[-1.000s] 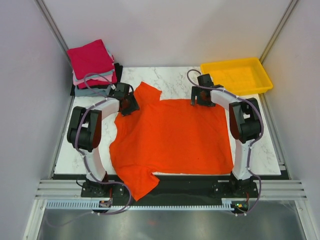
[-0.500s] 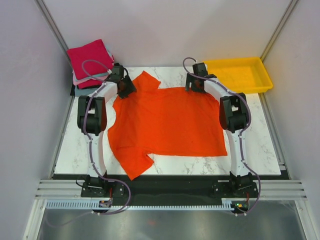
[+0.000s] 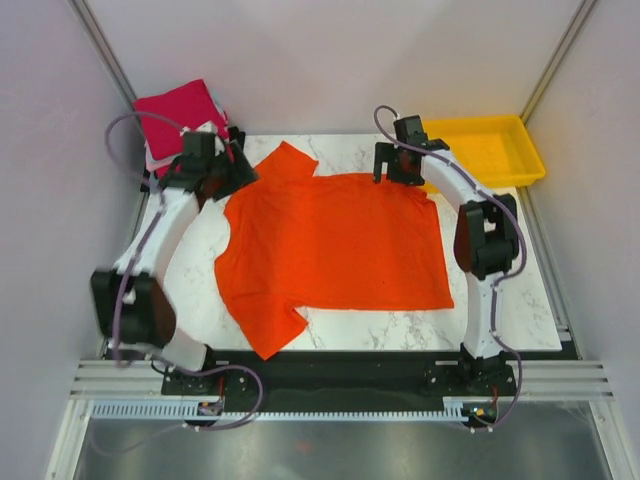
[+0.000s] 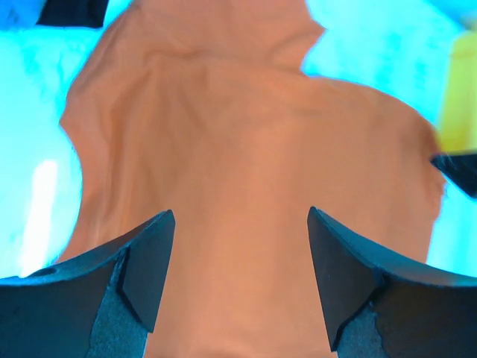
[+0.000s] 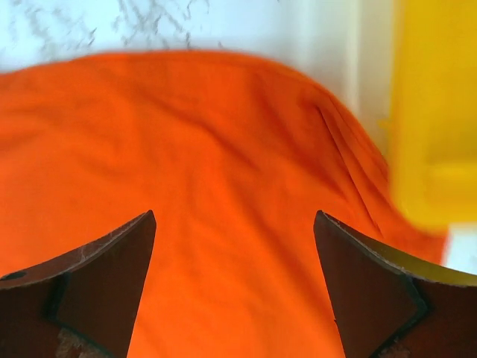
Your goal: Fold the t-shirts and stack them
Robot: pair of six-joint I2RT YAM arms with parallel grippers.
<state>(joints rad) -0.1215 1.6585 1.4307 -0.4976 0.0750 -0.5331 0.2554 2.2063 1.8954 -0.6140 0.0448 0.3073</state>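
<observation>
The bright orange-red t-shirt (image 3: 335, 250) lies spread flat on the marble table (image 3: 500, 290), one sleeve (image 3: 285, 160) at the far edge and the other (image 3: 270, 330) near the front. My left gripper (image 3: 232, 174) is open over the shirt's far-left corner; the left wrist view shows only cloth (image 4: 238, 134) below its gripper (image 4: 238, 224). My right gripper (image 3: 392, 176) is open over the far-right hem, with cloth (image 5: 223, 149) below its gripper (image 5: 235, 224). A stack of folded tees, crimson on top (image 3: 175, 110), sits at the far left, partly hidden by my left arm.
The yellow plastic tray (image 3: 490, 150) stands at the far right corner, next to the right gripper; its side also shows in the right wrist view (image 5: 432, 112). Grey walls close in the table on both sides.
The shirt was dragged away from the front edge and now lies on the table but for the tip of the near sleeve. My left arm has swung out to the left, its gripper still by the shirt's far-left corner.
</observation>
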